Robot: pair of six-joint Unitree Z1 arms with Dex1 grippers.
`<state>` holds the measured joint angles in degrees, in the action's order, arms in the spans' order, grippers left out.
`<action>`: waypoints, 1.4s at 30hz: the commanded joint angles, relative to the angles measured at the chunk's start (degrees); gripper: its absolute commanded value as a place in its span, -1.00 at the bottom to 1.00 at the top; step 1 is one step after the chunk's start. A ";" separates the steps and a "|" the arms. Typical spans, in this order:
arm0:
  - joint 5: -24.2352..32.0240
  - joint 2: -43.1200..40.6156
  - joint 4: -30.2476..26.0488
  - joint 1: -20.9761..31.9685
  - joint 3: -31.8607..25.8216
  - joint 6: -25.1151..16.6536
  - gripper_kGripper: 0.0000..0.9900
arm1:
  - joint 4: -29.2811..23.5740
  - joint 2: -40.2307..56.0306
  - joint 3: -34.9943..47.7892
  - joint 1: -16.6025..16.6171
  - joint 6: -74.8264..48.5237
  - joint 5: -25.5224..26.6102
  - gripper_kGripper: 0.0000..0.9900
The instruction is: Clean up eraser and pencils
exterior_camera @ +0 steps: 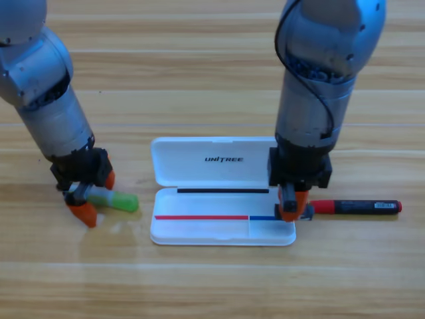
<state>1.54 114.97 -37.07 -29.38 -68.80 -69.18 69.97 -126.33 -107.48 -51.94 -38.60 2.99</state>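
Your left gripper [88,197] straddles the green pencil [114,199] on the table, jaws spread. Your right gripper [292,206] hangs over the white case [222,229]'s right end; grip unreadable. Red-capped black pencil [357,207] lies right of the case.

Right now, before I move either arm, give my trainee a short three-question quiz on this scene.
1. True or false: the green pencil lies inside the white case.
2. Which gripper is over the case's right end: A) left gripper B) right gripper?
3. Fill in: the red-capped pencil lies on the table to the case's ____.

Key: 1 false; 2 B; 3 right.
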 commanded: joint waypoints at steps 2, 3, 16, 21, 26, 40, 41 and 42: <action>-1.36 2.80 1.38 1.08 1.39 -0.52 0.02 | 0.87 -6.47 -3.27 -2.20 -0.69 -0.44 -1.00; -1.54 2.71 1.38 1.08 1.30 -0.69 -0.09 | 0.87 -6.91 -3.71 -2.29 -0.69 -0.53 -1.00; -5.14 0.78 1.73 0.73 0.69 -0.25 -1.00 | 0.87 -10.69 -6.43 -2.72 -0.60 -0.97 -1.00; -5.49 -1.86 -3.54 0.11 -1.86 -0.25 -1.00 | 0.87 -10.86 -6.43 -2.72 -0.60 -1.67 -1.00; -5.49 -5.28 -13.38 -1.82 -7.84 1.15 -1.00 | 0.87 -10.86 -6.34 -2.72 -0.51 -2.64 -1.00; -6.02 -8.62 -28.68 -9.38 -19.61 9.85 -1.00 | 1.13 -6.12 -4.85 -2.72 -0.42 -2.29 0.82; -6.02 -8.36 -28.68 -9.73 -19.53 10.12 -1.00 | 1.40 -5.15 -4.76 -2.72 -0.42 -1.85 0.83; -5.93 -8.27 -28.76 -9.99 -19.44 10.38 -1.00 | 1.66 -3.92 -4.58 -2.72 -0.42 -1.32 0.83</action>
<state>-3.64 105.90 -65.08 -36.50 -88.92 -60.40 69.97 -133.54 -114.00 -52.91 -38.71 0.17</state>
